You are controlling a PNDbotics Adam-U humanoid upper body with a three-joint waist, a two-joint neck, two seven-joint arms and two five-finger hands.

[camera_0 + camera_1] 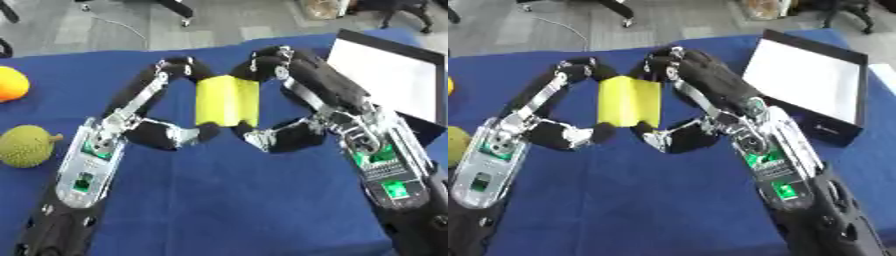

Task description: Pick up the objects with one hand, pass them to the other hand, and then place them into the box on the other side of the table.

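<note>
Item: yellow block (226, 101), upright, mid-table, held above blue table (227, 200) between both my robot hands. L robot hand (166, 131): fingers on block's upper left, thumb at lower left edge, curled round it. R robot hand (293, 131): fingers over block's top right, thumb at lower right, also gripping it. Box (811, 80): black w/ white inside, far right of table, apart from block; right eye view shows its full outline, left eye view crops it. Left eye view only: orange fruit (12, 84) and green spiky fruit (26, 145) partly cut off at left edge; right eye view shows just slivers.
</note>
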